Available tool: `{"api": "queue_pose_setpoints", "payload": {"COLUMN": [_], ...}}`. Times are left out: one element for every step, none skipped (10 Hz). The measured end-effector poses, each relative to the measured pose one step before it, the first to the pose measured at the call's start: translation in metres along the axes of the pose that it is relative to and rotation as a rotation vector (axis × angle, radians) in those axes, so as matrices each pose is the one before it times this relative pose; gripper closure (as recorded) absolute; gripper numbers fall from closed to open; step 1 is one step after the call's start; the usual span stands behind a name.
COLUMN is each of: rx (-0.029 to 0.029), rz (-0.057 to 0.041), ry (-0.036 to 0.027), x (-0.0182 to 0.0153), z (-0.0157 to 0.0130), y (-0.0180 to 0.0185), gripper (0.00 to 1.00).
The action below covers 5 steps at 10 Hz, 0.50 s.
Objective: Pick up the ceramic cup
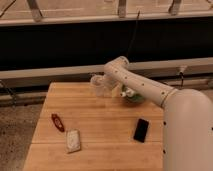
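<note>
The ceramic cup [98, 83] is a small pale tumbler standing near the back edge of the wooden table [100, 125], left of centre. My gripper [107, 88] is right beside the cup on its right side, at the end of the white arm that bends down from an elbow above it. Whether the gripper holds the cup does not show. The round green bowl [134, 97] sits just right of the gripper, partly hidden behind my arm.
A red oblong object [57, 122] and a white packet [73, 140] lie at the front left of the table. A black phone [141, 130] lies at the front right. My white body fills the lower right. A dark wall and rail run behind the table.
</note>
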Motion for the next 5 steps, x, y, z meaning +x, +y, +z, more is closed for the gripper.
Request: {"api": "queue_pose_setpoints", "payload": {"rx": [-0.00016,-0.00023,-0.00006,0.00074,-0.00071], "rz": [-0.00280,-0.00249,-0.00317,-0.00373,-0.00342], "ry": [-0.00116,0.00024,-0.00003,-0.00297,0.00056], "x": [-0.00099,-0.00029,-0.00021,-0.00090,-0.00037], "z": [0.00216,0.00168,0.00161,0.00145,0.00083], "y": [-0.00001,0.00027,0.00037,0.00075,0.00135], "gripper": [0.37,0.43,0.51,0.63,0.71]}}
